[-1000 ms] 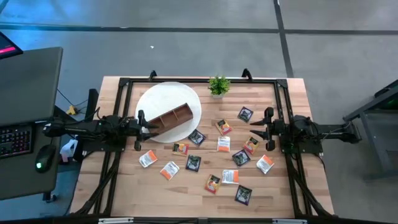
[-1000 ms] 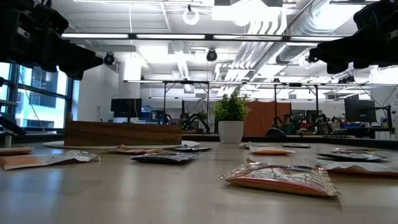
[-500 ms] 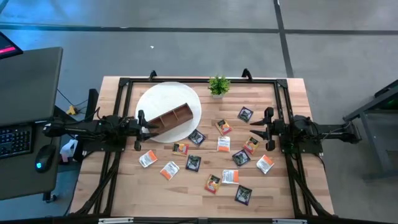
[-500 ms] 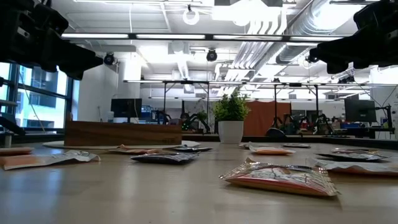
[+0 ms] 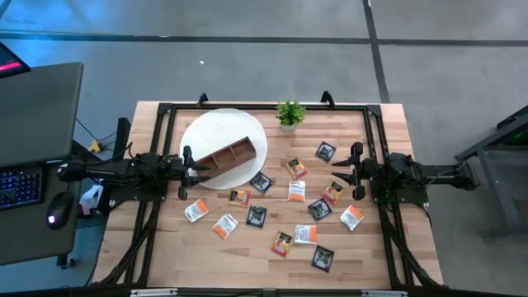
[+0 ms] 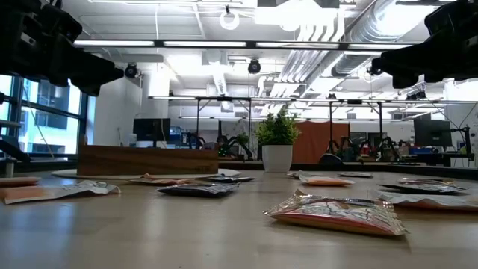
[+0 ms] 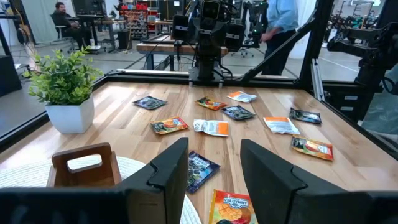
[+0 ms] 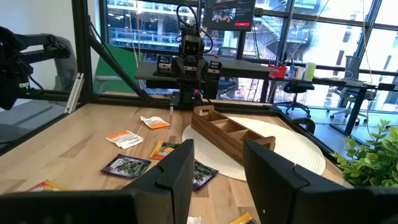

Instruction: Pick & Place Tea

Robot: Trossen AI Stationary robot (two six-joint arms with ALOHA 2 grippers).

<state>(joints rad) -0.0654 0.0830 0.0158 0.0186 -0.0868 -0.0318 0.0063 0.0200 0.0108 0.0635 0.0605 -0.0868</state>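
Both the left gripper (image 5: 191, 171) and right gripper (image 5: 344, 172) are seen with fingers parted, holding nothing, while tea sachets (image 5: 297, 190) are scattered across the frame's centre and lower right.

This is a robotics lab in an open-plan, industrial-style office. At the centre of the high view a light wooden table (image 5: 247, 247) framed by black metal rails (image 5: 264, 107) stands on a bare grey concrete floor (image 5: 247, 49). At the left edge sits a dark desk with a black keyboard (image 5: 21, 186) and a mouse (image 5: 54, 219). In the low view, the upper frame shows exposed white ceiling ducts (image 6: 373, 30) and strip lights (image 6: 160, 43); more workstations with dark monitors (image 6: 151, 128) fill the middle distance. The right wrist view's top shows tall glass windows (image 8: 311, 31) and office chairs (image 8: 298, 93).
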